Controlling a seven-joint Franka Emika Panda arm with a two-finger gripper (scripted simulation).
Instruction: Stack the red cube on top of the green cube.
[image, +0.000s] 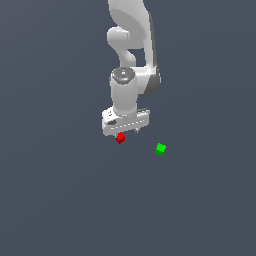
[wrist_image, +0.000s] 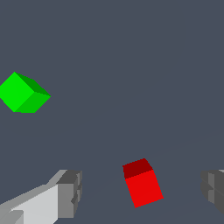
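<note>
Spread wide, the jaws of the white gripper (wrist_image: 140, 192) stand on either side of the red cube (wrist_image: 142, 183) with open space between each grey fingertip (wrist_image: 70, 192) and the cube's faces; neither pad touches it. In the wrist view the cube sits between the two fingers, a little nearer to one than the other, and turned slightly askew to the line between them. Its top face shows brighter red, its side face darker.

From the exterior view, the Panda arm (image: 131, 45) reaches down from above, its wrist pointing straight at the floor. The gripper (image: 121, 136) hangs low over the plain dark grey-blue floor (image: 60, 200), and the red cube (image: 120, 139) shows just beneath the white hand body, partly covered by it.

A bright green cube (image: 160, 149) rests on the floor by itself, off to the exterior view's right of the red one and slightly closer to the camera, clearly apart from both cube and gripper. In the wrist view the green cube (wrist_image: 22, 94) appears turned corner-on, well away from the fingers. Both cubes look tiny against the robot's hand.
</note>
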